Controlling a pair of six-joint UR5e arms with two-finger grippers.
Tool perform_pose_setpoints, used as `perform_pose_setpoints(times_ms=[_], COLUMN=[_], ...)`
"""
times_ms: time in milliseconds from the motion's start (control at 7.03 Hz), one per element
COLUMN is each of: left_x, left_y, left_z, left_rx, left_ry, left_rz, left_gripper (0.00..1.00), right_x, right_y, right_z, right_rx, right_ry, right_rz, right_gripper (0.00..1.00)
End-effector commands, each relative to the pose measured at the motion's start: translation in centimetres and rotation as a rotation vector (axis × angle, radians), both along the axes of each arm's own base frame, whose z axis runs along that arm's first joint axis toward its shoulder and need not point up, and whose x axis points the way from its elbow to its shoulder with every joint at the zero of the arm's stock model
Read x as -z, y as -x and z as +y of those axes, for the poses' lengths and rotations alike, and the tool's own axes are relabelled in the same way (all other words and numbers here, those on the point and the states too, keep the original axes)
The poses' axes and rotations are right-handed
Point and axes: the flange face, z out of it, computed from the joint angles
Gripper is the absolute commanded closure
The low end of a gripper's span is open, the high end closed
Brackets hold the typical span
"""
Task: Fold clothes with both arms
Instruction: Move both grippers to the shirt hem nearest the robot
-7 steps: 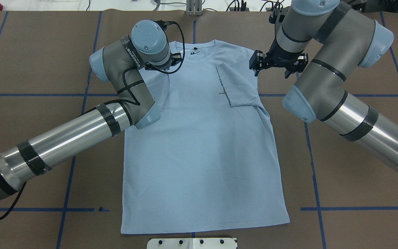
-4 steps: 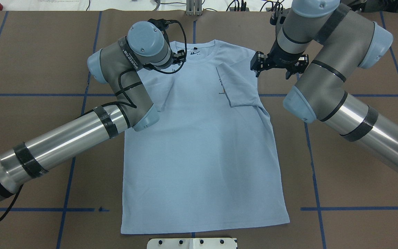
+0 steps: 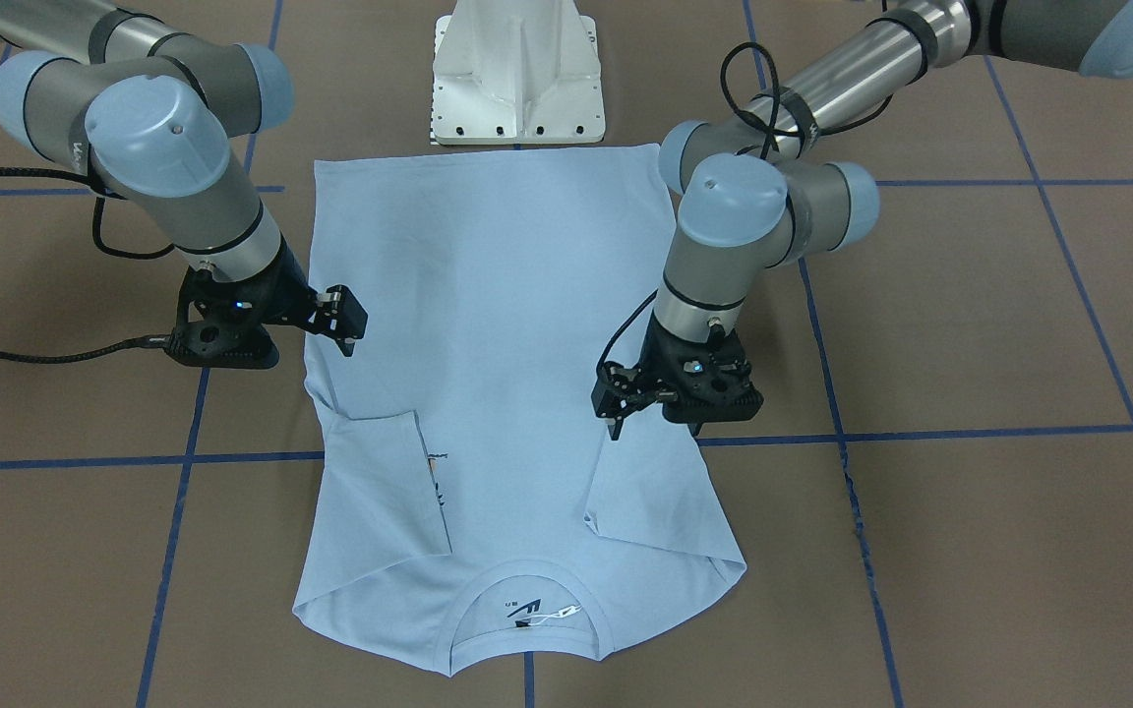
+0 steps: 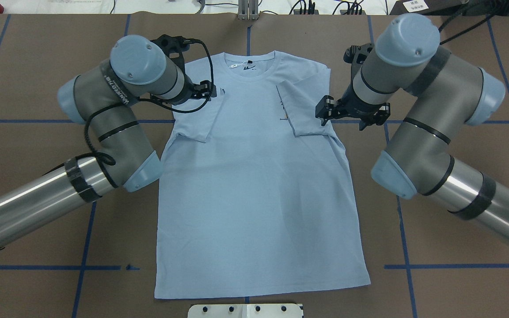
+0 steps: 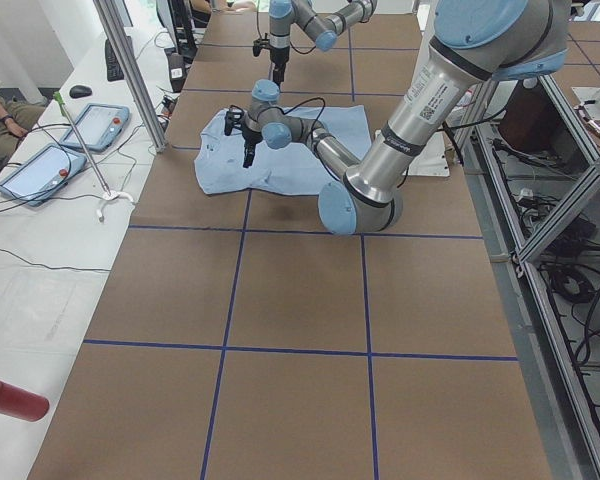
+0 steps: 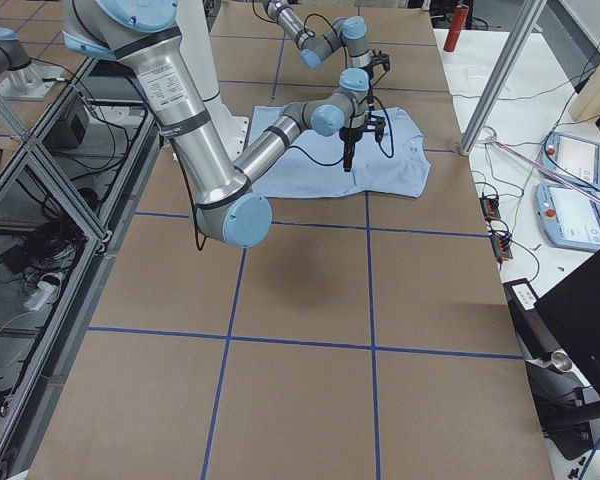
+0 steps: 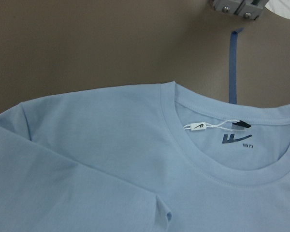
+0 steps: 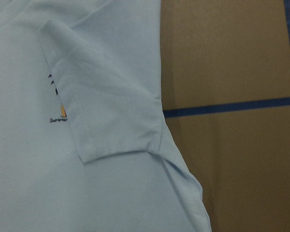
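Observation:
The light blue T-shirt (image 4: 254, 198) lies flat on the brown table, collar at the far side. Both sleeves are folded inward onto the chest: the left sleeve (image 4: 197, 117) and the right sleeve (image 4: 303, 110), which partly covers the small chest print (image 4: 284, 115). My left gripper (image 4: 212, 90) hovers over the left shoulder, open and empty; it also shows in the front-facing view (image 3: 618, 408). My right gripper (image 4: 351, 115) hovers just off the shirt's right edge beside the folded sleeve, open and empty; it also shows in the front-facing view (image 3: 342, 317).
The white pedestal base (image 4: 245, 310) stands at the near edge below the hem. A metal bracket (image 4: 248, 11) sits at the far edge behind the collar. Blue tape lines cross the table. Tablets (image 5: 40, 170) lie on a side bench.
The left gripper let the left sleeve go; it now lies flat on the chest, and the arm swung left. The right gripper moved toward me along the shirt's right edge.

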Motion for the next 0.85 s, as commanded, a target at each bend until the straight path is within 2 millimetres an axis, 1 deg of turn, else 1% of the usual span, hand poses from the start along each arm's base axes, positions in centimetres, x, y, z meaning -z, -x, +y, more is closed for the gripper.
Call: perform_pose_setpoints(times_ms=[0,142,284,427,569,711], left_x=[-0.3,-0.7,-0.9,-0.3,0.6,1.2], left_y=[5.8,7.2,7.6,7.8,8.4,8.7], left_z=[5.9,8.0,8.4,8.7,9.2,9.4], left_rx=[-0.068,-0.082,-0.086,-0.086,-0.083,-0.082], left_ry=[-0.038,-0.044,-0.043,-0.051,-0.065,-0.072], left_rz=[-0.048,-0.033,-0.028,-0.019,-0.003,0.007], left_gripper=[0.00,0.00,0.00,0.00,0.00,0.00], right_x=[-3.6,-4.8,-5.6,-5.4,-6.0,-6.9], right_y=[0.5,0.7,1.3,1.9,2.4,3.0], right_z=[9.6,14.3,19.0,22.4,24.5,26.1], right_rx=[-0.033,-0.031,-0.031,-0.014,0.016,0.043], right_ry=[0.000,0.008,0.015,0.038,0.055,0.053], right_rz=[-0.065,-0.041,-0.019,-0.024,-0.012,0.011], right_gripper=[0.00,0.00,0.00,0.00,0.00,0.00])
